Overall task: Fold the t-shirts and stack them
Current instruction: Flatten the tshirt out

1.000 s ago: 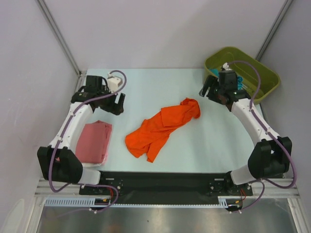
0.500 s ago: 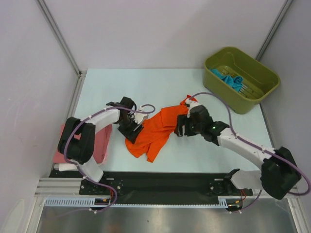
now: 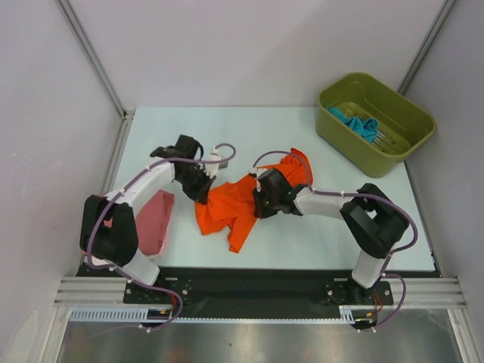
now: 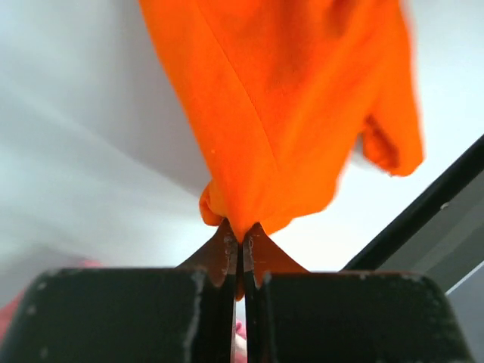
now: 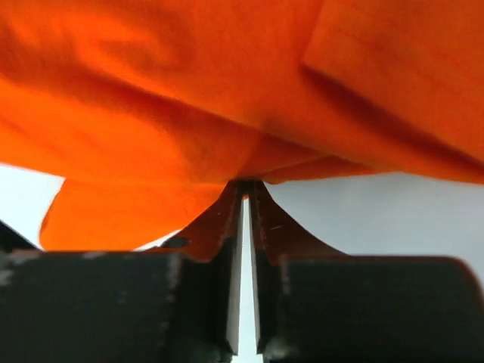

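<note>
My left arm runs from its base toward 1 o'clock, the wrist bent so my left gripper points to 5 o'clock, its fingers pressed together on a pinch of the orange t-shirt. My right arm lies stretched toward 9 o'clock. My right gripper points to 8 o'clock, its fingertips nipping the same shirt.
</note>
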You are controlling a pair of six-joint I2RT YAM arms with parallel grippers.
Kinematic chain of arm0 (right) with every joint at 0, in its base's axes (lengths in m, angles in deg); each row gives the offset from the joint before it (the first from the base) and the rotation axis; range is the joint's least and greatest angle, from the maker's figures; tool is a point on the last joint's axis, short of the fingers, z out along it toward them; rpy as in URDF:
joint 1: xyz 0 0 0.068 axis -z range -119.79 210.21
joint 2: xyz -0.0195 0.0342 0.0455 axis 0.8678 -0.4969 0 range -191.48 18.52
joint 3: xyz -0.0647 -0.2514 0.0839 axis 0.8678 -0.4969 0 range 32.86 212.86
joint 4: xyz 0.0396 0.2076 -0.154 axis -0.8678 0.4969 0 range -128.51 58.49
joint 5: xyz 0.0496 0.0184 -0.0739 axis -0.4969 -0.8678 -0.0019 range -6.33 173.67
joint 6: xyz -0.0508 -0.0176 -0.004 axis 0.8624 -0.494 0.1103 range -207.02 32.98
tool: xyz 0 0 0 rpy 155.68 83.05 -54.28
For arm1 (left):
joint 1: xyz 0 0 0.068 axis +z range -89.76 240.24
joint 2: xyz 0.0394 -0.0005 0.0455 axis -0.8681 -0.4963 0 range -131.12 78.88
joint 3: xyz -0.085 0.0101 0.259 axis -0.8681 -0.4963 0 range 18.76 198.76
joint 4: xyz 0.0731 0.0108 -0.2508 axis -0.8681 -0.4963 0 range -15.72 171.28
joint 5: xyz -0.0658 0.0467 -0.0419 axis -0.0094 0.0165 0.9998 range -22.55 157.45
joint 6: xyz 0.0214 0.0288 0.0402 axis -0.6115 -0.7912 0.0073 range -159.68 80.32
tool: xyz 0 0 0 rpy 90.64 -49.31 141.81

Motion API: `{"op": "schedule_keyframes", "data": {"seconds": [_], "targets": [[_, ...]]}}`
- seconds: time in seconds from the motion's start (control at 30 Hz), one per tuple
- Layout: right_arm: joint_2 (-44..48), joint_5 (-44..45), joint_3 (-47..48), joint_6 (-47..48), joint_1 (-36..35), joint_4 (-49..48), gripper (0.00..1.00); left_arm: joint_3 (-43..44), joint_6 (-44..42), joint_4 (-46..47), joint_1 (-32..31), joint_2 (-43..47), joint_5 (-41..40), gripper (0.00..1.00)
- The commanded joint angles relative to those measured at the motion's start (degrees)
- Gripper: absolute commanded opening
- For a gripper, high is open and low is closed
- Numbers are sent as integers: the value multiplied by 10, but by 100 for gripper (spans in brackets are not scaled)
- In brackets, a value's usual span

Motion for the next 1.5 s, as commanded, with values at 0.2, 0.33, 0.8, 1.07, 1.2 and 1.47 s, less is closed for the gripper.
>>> {"op": "schedule_keyframes", "data": {"seconds": [0.2,0.33,0.8,1.07,1.2,1.47], "targets": [[76,-44,145,30,-4,66,0,313,5,-148,225,75,179,0],[127,-101,213,51,-13,92,0,435,2,-166,299,99,179,0],[276,-70,203,35,118,208,0,427,-11,-161,360,135,341,1],[272,-3,166,86,298,153,0,115,-164,-169,5,157,290,8],[206,19,194,105,347,110,0,93,-139,-101,-95,127,248,9],[34,35,358,116,376,124,1,93,-115,14,-321,55,151,46]]}}
